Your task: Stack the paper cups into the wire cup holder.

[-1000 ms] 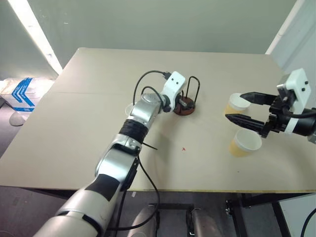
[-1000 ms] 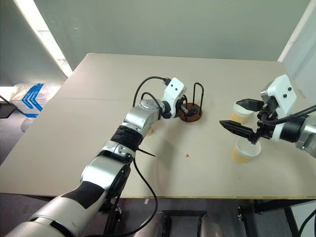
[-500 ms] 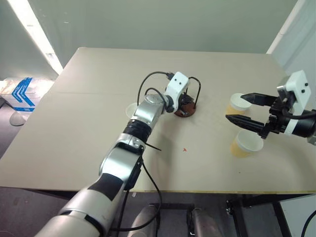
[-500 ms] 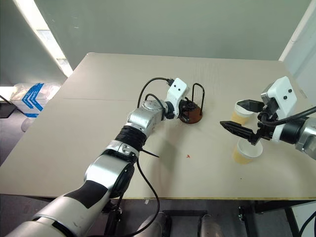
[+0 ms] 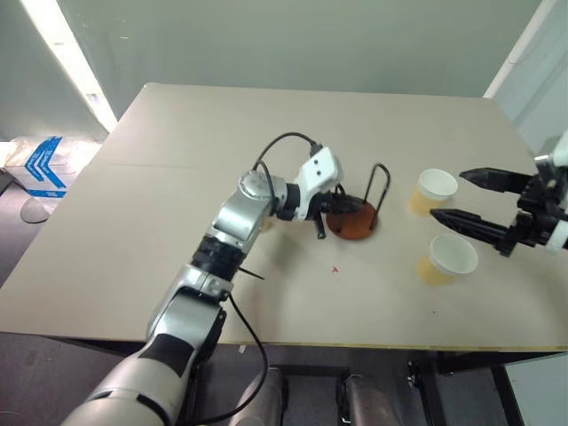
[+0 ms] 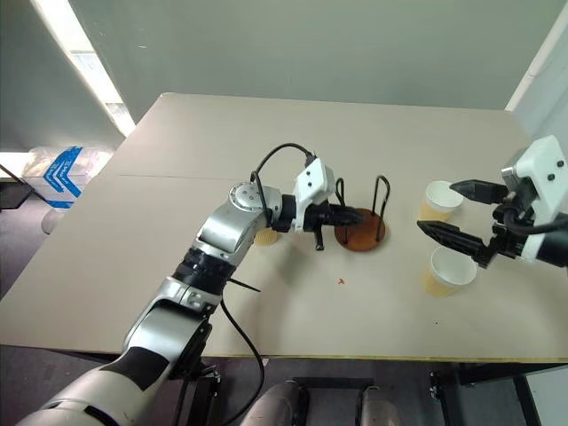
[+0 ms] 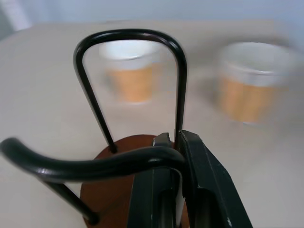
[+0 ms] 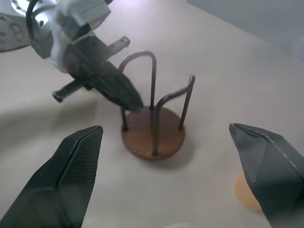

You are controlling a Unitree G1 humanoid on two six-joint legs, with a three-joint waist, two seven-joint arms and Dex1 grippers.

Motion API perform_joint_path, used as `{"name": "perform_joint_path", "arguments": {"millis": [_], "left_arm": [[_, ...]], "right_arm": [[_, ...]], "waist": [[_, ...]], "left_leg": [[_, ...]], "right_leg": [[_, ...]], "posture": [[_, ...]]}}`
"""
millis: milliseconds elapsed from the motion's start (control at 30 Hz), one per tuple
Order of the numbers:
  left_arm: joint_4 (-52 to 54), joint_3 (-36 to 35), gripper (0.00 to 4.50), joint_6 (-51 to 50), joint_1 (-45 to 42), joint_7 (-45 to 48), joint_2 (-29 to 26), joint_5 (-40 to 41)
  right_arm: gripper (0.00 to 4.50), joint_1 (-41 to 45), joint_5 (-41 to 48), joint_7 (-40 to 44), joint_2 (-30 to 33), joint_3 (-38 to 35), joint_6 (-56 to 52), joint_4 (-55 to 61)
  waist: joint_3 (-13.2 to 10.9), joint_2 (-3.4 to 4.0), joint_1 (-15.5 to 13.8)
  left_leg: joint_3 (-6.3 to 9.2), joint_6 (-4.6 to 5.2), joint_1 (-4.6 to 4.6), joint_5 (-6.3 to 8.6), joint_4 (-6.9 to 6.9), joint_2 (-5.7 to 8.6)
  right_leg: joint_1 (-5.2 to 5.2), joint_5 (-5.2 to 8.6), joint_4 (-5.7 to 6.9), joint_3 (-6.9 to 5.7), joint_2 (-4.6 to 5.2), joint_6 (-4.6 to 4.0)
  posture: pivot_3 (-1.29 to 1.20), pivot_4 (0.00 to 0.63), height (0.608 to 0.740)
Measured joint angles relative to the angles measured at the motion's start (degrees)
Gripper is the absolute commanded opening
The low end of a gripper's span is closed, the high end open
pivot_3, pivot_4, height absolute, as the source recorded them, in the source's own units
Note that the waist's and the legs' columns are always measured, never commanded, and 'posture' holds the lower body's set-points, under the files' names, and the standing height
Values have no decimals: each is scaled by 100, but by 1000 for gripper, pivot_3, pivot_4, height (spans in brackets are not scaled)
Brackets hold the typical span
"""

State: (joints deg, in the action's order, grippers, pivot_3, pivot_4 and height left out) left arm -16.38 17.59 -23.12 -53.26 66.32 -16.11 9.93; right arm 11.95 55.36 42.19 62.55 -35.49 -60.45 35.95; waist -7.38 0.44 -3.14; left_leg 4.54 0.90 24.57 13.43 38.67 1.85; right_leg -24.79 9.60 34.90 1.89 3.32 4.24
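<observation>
While the left gripper (image 6: 342,216) is clamped on a wire loop of the wire cup holder (image 6: 362,236), that holder is held up over the middle of the table (image 6: 177,160), brown disc base down, two black loops up. Two paper cups (image 6: 441,201) (image 6: 449,271) stand upright to its right, well apart from it; a third (image 6: 265,235) sits partly hidden behind the left arm. Right gripper (image 6: 461,213): fingers spread wide, empty, raised between the two right-hand cups.
</observation>
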Motion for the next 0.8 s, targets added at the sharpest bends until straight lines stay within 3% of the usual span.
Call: {"name": "perform_joint_path", "arguments": {"millis": [300,500,633,733,800], "left_arm": [[1056,401,42,-596,428,739,-570,227],[1315,495,42,-935,576,607,-643,214],[1568,538,42,-1113,736,450,-750,203],[1738,651,798,-1165,789,421,-914,106],[1734,692,1531,-1241,863,321,-979,76]], "right_arm": [[4500,-759,641,288,395,-1069,-618,413],[4500,-762,633,287,508,-1093,-586,343],[4500,-645,616,264,509,-931,-453,247],[4500,-593,565,247,511,-719,-340,201],[4500,-562,527,241,512,-588,-275,153]], "waist": [[1,2,7],[2,3,19],[3,5,31],[7,11,38],[7,11,40]], "left_leg": [[-2,14,1,30,38,-2],[-3,73,-1,55,44,1],[-4,26,-2,28,43,1],[-4,26,-2,30,42,2],[-4,25,-1,31,40,1]], "right_leg": [[5,17,3,6,4,-36],[7,9,3,14,3,-35],[8,7,3,14,3,-17],[9,2,2,14,3,6],[8,2,2,14,3,9]], "posture": [[0,150,740],[0,150,740],[0,150,740],[0,150,740],[0,150,740]]}}
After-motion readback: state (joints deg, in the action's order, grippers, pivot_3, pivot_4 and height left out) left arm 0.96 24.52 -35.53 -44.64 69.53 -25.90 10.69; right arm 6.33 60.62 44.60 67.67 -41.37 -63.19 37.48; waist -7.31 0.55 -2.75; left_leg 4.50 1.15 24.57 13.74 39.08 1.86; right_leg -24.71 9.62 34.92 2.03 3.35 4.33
